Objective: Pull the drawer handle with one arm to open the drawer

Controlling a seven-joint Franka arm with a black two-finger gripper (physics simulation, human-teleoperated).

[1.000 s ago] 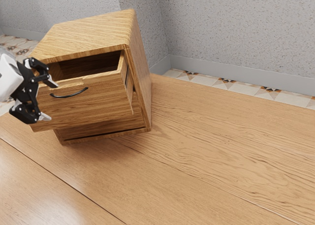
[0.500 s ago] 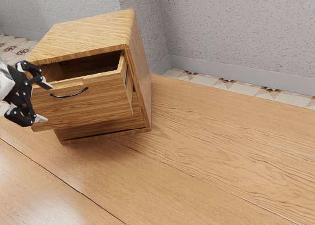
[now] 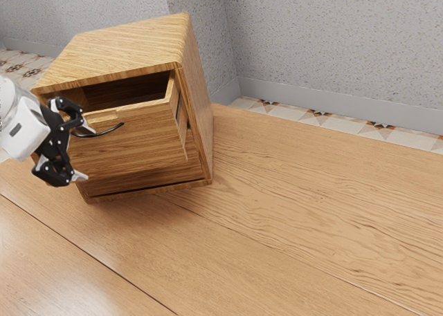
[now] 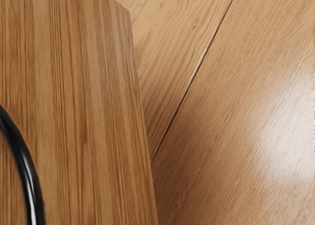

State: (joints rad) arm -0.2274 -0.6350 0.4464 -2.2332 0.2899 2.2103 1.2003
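Scene: wood-plank table [image 3: 291, 226], grey wall [image 3: 332, 32] behind | cabinet [image 3: 124, 46]: just beyond the pincer | drawer [image 3: 138, 150]: partway out, front facing the pincer | handle [image 3: 109, 129]: black, beside the upper finger, possibly touching it | pincer [image 3: 77, 149]: fingers spread wide, grasping nothing | wrist view: handle [image 4: 22, 166] curves close under the hand

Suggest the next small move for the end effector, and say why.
Probably slide the end effector a little toward the exterior view's right, so its open fingers straddle the black handle before closing. The fingers stand wide apart at the handle's end, gripping nothing, and the drawer is only partly out of the cabinet.
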